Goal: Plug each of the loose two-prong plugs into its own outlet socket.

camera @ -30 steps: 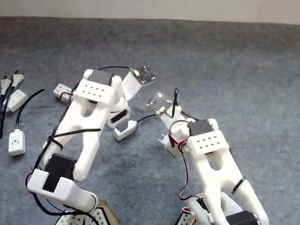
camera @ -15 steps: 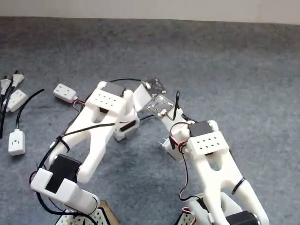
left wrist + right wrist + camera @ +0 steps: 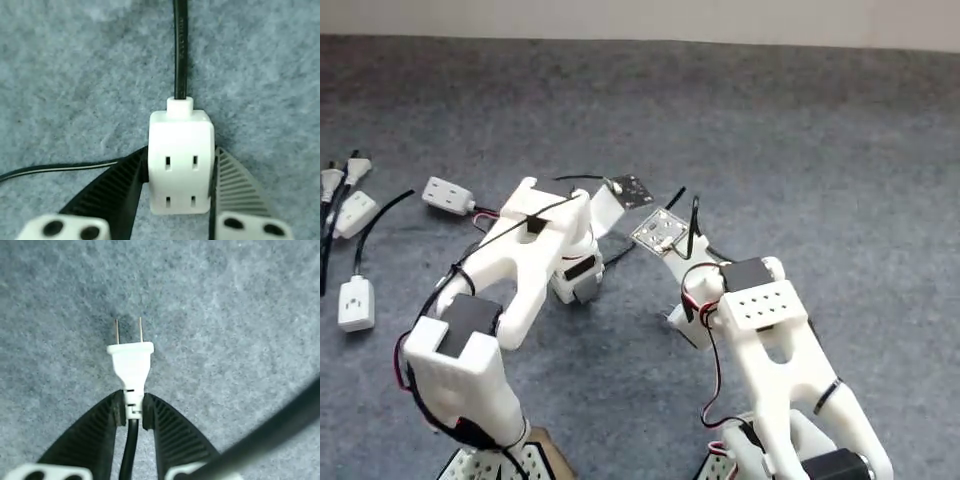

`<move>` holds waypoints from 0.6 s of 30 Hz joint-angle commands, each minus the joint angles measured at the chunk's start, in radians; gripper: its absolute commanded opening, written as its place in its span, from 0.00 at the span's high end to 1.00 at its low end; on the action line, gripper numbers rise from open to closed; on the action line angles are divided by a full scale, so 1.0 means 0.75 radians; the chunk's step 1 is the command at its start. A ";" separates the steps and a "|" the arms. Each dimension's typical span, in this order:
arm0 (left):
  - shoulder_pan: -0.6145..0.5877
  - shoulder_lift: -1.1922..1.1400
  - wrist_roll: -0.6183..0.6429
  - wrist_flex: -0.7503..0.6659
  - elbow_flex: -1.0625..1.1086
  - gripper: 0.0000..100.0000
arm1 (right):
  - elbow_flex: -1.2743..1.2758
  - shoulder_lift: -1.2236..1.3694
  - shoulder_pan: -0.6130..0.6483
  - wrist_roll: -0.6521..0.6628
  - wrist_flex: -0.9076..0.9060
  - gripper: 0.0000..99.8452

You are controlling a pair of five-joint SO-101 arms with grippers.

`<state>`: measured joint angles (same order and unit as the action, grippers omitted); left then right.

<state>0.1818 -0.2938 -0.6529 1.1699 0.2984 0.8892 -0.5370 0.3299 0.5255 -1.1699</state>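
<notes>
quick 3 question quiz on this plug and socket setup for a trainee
1. True or false: the right tool grips the two-prong plug by its prongs.
2. What does the left tool hold? A) a white outlet socket B) a loose plug C) nothing
3. How many pairs of slots show on that socket's face in the left wrist view?

Key: 1 false, it grips the cord end, leaving the prongs free; 2 A; 3 two.
</notes>
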 commanded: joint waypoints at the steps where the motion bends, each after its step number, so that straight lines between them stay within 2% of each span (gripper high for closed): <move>1: 0.038 0.003 -0.016 0.037 -0.038 0.90 | -0.021 -0.042 0.007 -0.006 -0.013 0.99; 4: 0.107 0.007 -0.016 0.108 -0.038 0.96 | -0.026 -0.042 0.009 -0.006 -0.013 0.99; 13: 0.263 0.009 0.084 0.293 -0.197 0.99 | -0.107 -0.042 0.003 -0.010 -0.134 0.99; 18: 0.353 0.009 0.155 0.305 -0.273 0.99 | -0.097 -0.042 -0.001 -0.008 -0.128 0.99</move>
<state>0.3890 -0.3000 -0.5654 1.3771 0.1527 0.8569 -0.5401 0.3237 0.5240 -1.2605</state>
